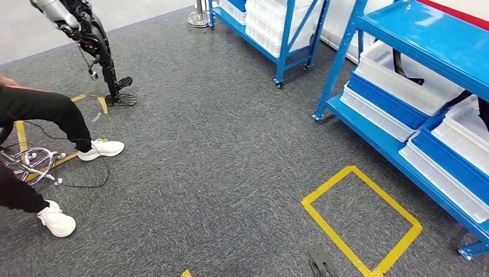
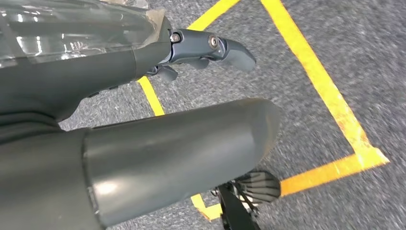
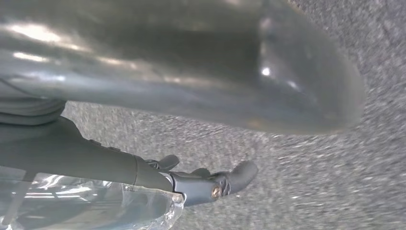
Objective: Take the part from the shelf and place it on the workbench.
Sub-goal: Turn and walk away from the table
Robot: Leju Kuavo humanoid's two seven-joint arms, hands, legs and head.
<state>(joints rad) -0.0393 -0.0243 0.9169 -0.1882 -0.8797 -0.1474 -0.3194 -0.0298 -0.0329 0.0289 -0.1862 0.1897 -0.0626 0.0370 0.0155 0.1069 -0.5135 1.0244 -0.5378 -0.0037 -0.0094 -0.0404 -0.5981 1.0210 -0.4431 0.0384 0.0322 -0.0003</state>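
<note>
A dark, strap-like part [image 1: 399, 62] lies in a white bin [image 1: 403, 86] on the blue shelf [image 1: 427, 40] at the right of the head view. Another dark piece [image 1: 483, 115] sticks out of the neighbouring bin at the frame edge. My left hand [image 2: 158, 143] hangs over the grey carpet, its thumb apart from the dark fingers [image 2: 225, 48], holding nothing. My right hand [image 3: 191, 62] also hangs above the carpet, its fingers [image 3: 215, 186] stretched out and empty.
A yellow tape square [image 1: 360, 216] marks the carpet in front of the right shelf. A second blue shelf [image 1: 277, 29] with white bins stands further back. A person sits at the left, a white shoe [image 1: 102, 149] stretched out. Another robot's leg [image 1: 104, 52] stands at the far left.
</note>
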